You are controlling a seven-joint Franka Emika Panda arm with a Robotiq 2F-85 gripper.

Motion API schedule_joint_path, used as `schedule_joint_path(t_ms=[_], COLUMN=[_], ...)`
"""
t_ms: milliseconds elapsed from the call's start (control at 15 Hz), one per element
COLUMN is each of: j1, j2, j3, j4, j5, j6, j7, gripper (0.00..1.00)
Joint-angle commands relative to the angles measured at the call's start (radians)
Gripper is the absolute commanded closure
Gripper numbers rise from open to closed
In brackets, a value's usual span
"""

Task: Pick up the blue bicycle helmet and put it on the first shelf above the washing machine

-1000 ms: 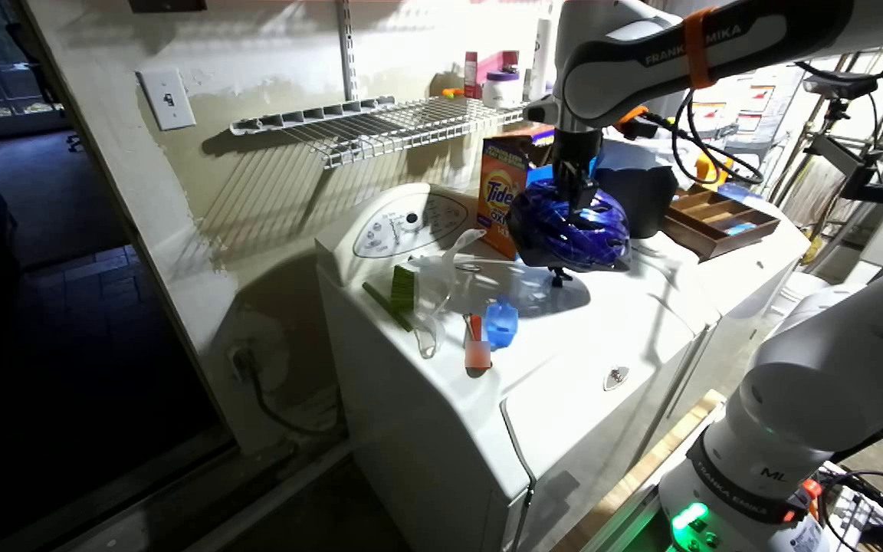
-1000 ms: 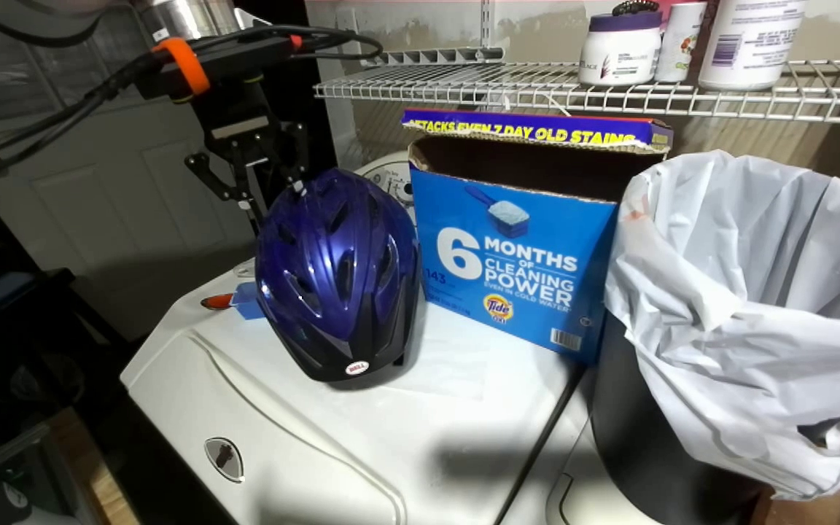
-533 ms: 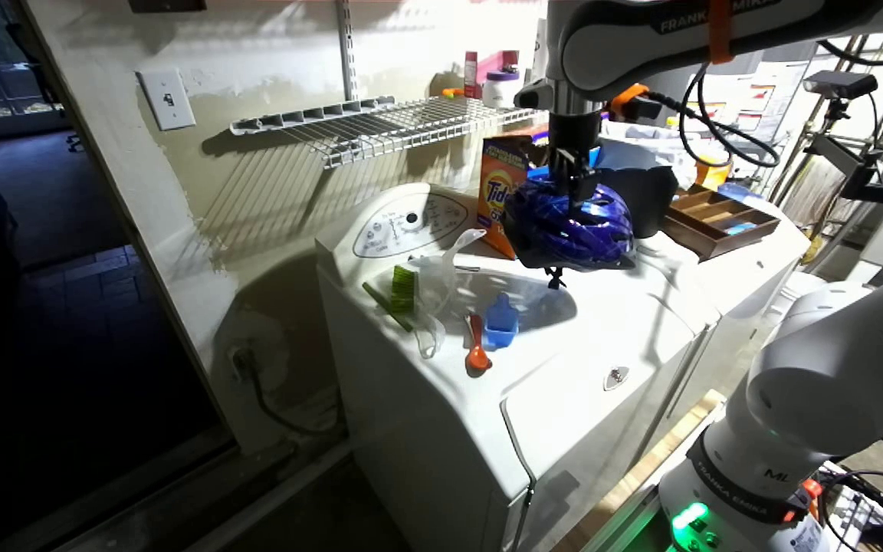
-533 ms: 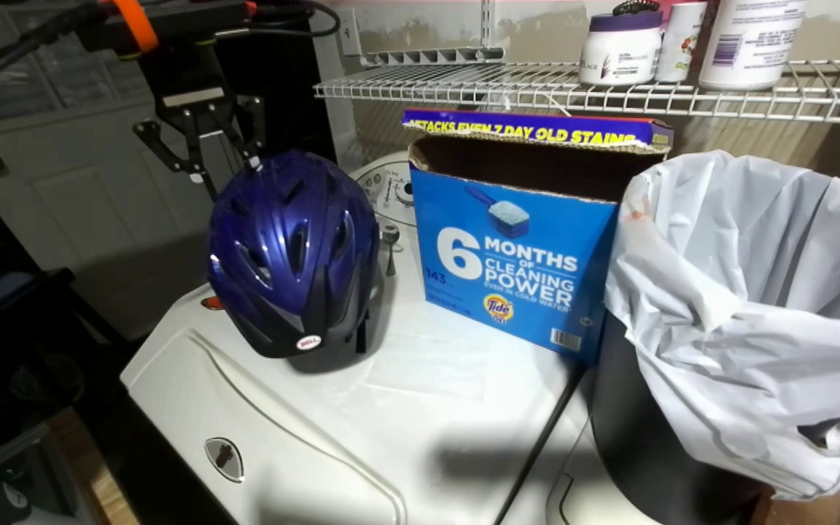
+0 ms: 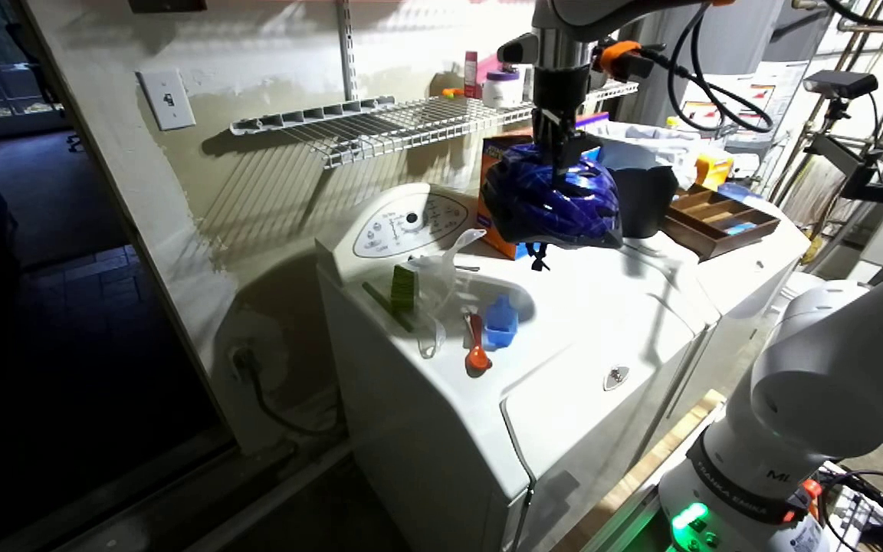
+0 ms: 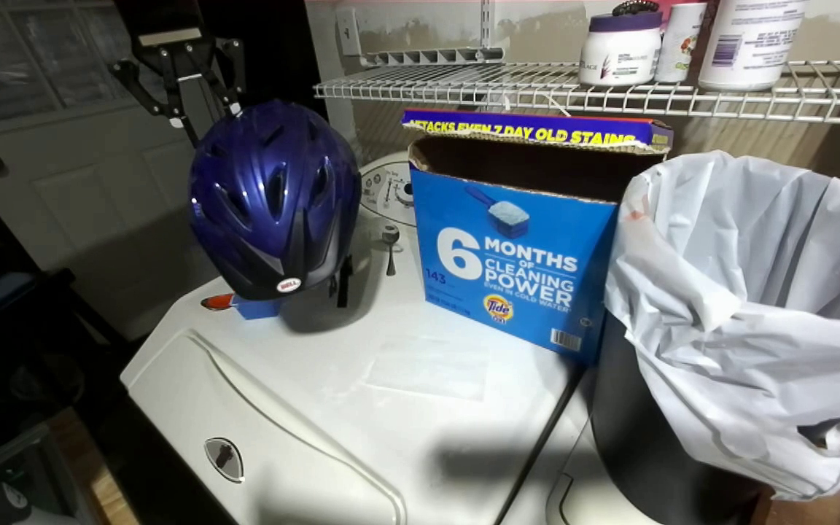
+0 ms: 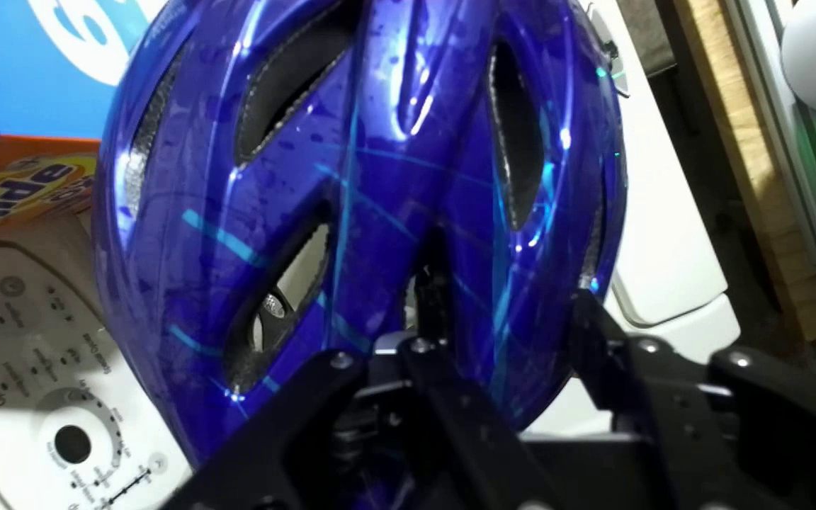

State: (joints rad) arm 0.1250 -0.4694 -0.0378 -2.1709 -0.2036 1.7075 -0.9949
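Observation:
The blue bicycle helmet, a glossy dark-blue dome with vents and a black visor, hangs above the washing machine (image 5: 587,322) in both exterior views (image 5: 553,201) (image 6: 274,197). Its dark strap dangles clear of the white top (image 6: 405,430). My gripper (image 5: 556,157) is shut on the helmet's shell from above. In the wrist view, one finger goes into a vent and the other lies outside the shell edge, with the gripper (image 7: 507,315) pinching the helmet (image 7: 394,177). The wire shelf (image 5: 418,126) is on the wall behind; it also shows in an exterior view (image 6: 456,89).
An opened Tide box (image 6: 507,270) stands on the machine beside the helmet. A black bin with a white bag (image 6: 682,240) is beyond it. A white jar (image 6: 620,55) and bottles stand on the shelf. A blue scoop (image 5: 501,322), orange spoon (image 5: 477,356) and green brush (image 5: 403,287) lie on top.
The gripper and held helmet have risen higher above the machine and shifted away from the Tide box, toward the scoop side. The helmet stays in the grip.

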Motion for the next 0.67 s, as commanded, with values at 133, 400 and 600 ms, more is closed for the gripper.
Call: schedule_joint_path(t_ms=[133,400,600], j1=[0.003,-0.005,0.009], j2=[0.153,0.103,0.093], j3=[0.029,0.019,0.020], j4=[0.212,0.119,0.107], j5=[0.010,0.002,-0.013], j6=[-0.047,-0.004,0.027], j7=[0.045,0.023,-0.033], gripper=[0.79,0.54,0.79])
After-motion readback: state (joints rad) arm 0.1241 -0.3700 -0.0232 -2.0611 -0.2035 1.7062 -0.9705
